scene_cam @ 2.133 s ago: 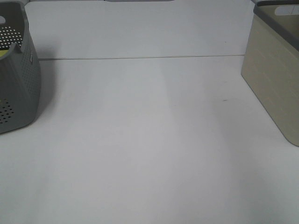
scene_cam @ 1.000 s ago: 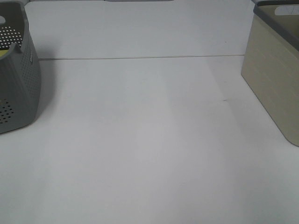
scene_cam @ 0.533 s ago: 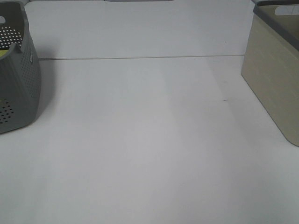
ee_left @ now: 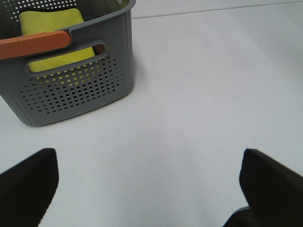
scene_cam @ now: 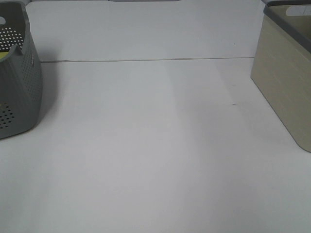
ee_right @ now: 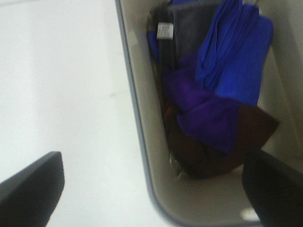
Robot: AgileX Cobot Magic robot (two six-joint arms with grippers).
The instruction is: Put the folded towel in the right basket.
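Right fingers [ee_right: 29, 187] released, holding nothing, over the right basket [ee_right: 144, 104]. Left fingers [ee_left: 26, 182] likewise released. Blue towel [ee_right: 234, 56] lies inside that basket among darker cloths [ee_right: 213, 151]. Placement judged complete; nothing evidently outstanding.

Lab test bench: plain white table [scene_cam: 155, 145], grey basket [scene_cam: 22, 82], beige basket [scene_cam: 284, 82].

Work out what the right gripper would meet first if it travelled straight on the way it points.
Most likely the beige basket: the right gripper points down at its rim, open fingers straddling it, one over the table, one over the pile of towels. Depth is unclear.
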